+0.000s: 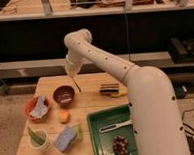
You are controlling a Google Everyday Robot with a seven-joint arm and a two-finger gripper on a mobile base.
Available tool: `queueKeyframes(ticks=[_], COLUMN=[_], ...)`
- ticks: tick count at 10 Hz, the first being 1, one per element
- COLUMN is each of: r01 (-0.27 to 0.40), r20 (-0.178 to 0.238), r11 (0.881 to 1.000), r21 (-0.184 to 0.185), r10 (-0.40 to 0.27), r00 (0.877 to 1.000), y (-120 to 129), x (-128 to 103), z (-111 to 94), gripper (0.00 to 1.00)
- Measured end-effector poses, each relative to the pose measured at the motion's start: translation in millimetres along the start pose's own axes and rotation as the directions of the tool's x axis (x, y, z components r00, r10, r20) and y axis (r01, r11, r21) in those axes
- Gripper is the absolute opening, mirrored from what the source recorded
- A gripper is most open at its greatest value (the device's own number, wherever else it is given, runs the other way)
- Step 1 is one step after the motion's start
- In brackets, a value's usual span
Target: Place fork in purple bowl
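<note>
Gripper: the gripper (71, 73) is seen left of centre in the upper half of the frame, over the far edge of the wooden table (92, 100), pointing down; it is closed on one thin dark rod, taken to be the fork (76, 85).
Fork: one is counted, hanging tilted from the gripper, its lower tip just to the right of the purple bowl's rim; whether the tip touches the table cannot be told.
Purple bowl: one purple bowl (64, 95) is seen left of centre, upright on the table, with a pale patch showing inside it.
Arm: one white arm (136, 89) is seen, rising from the lower right and bending over to the gripper.
Orange-red bowl: one orange-red bowl (37, 108) is placed at the left edge, with one blue-grey cloth (40, 107) in it.
Orange object: one small round orange object (64, 116) is seen just below the purple bowl.
Cup: one pale cup (39, 138) with green in it is seen at lower left.
Sponge: one blue-grey sponge (65, 138) is seen beside the cup.
Tray: one green tray (97, 142) is seen at bottom centre, holding one white-handled brush (116, 124) and one dark clustered item (120, 146).
Packet: one dark-and-yellow packet (113, 90) is seen right of centre.
</note>
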Motion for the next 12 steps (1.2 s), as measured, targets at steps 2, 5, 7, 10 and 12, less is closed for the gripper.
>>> queueKeyframes(ticks=[2,5,7,10,12], r01=[0.091,0.150,0.169,0.184,0.188], r20=[0.051,0.110,0.126,0.143,0.161], r11=[0.996,0.988,0.985,0.983,0.982], r21=[0.017,0.037,0.036,0.017,0.011], r10=[-0.092,-0.154,-0.172,-0.185,-0.188], r00=[0.994,0.982,0.977,0.972,0.969], y=[-28.6,-34.9,-38.3,-40.0,-45.2], x=[3.8,-11.6,-17.5,-17.7,-14.8], z=[22.6,50.0,54.3,56.8,59.0], gripper=[0.24,0.24,0.24,0.24,0.38])
